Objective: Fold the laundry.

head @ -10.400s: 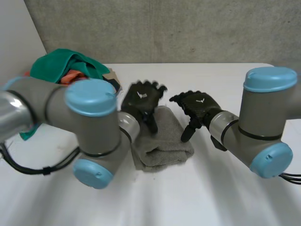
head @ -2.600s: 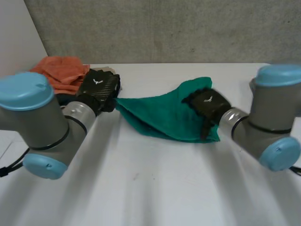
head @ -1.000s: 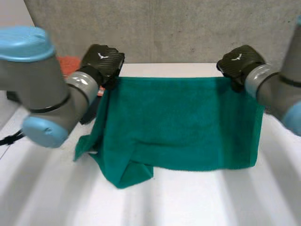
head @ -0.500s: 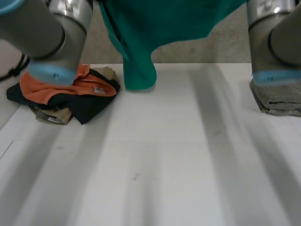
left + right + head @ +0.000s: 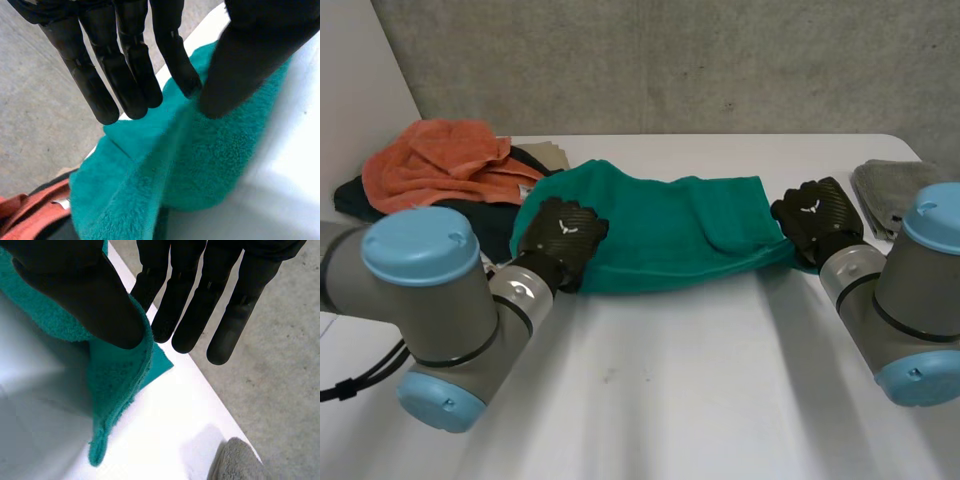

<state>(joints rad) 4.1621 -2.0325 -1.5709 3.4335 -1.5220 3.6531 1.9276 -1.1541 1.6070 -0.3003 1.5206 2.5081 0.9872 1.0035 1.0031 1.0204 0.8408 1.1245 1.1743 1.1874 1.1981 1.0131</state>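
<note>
Your left hand (image 5: 560,232) and right hand (image 5: 815,215) each pinch an end of the teal towel (image 5: 670,235), which lies bunched on the bench (image 5: 700,380) between their fingers (image 5: 130,75); such shallow pinches may slip if you tug it taut.

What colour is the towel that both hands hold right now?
A plain teal-green terry towel, no pattern; the head view shows it best.

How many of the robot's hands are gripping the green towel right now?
2. The left hand pinches the green towel at its end nearest the laundry pile; the right hand pinches the opposite end, near the grey towel.
</note>
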